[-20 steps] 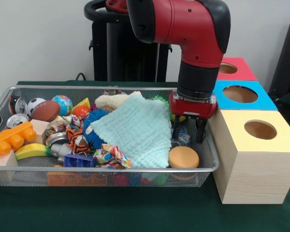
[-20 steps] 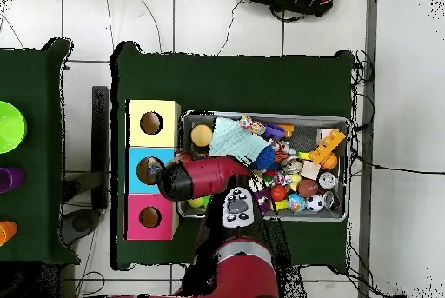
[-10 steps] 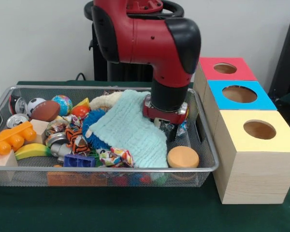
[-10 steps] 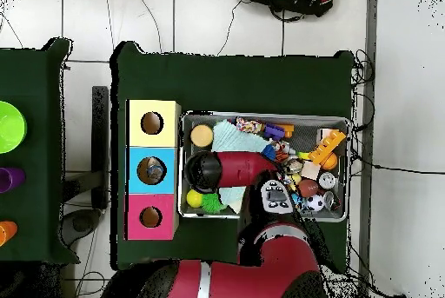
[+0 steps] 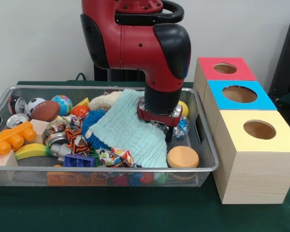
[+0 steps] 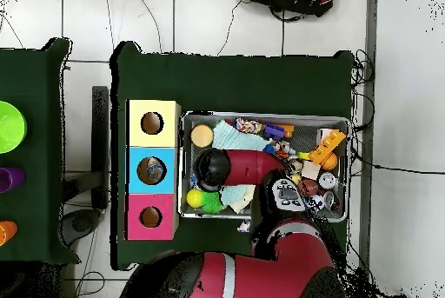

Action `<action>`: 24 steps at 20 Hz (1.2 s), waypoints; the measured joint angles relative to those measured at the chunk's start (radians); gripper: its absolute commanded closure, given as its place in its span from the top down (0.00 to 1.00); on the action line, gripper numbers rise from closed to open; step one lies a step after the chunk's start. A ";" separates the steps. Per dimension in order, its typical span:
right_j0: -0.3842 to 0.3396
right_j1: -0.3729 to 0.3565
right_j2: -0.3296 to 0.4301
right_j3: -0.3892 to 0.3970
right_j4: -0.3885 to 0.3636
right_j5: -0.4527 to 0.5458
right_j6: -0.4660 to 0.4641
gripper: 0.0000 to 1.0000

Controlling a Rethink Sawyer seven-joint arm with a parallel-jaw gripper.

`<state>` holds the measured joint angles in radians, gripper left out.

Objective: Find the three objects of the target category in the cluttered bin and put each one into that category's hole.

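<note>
the wire bin [image 5: 0, 112] on the bench is still crowded – balls, blocks and cans at its left, a pale green cloth [image 5: 128, 128] over the middle – so most of the search looks left to do. the gripper [image 5: 160, 126] is low at the cloth's right edge; whether its fingers are open or closed cannot be told, as the wrist hides them. which things are targets is unclear – something seems to lie in the blue box's hole [image 6: 151, 171].
</note>
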<state>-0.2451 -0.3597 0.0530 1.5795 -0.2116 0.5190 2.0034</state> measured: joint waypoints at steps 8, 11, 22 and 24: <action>-0.007 -0.004 0.007 0.004 0.000 0.000 0.000 1.00; -0.007 -0.038 0.013 0.027 0.000 0.000 0.000 1.00; 0.042 -0.139 -0.005 0.099 0.024 -0.016 0.000 1.00; 0.055 -0.139 -0.012 0.103 0.029 -0.035 0.000 1.00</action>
<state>-0.1900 -0.4985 0.0415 1.6824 -0.1823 0.4841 2.0036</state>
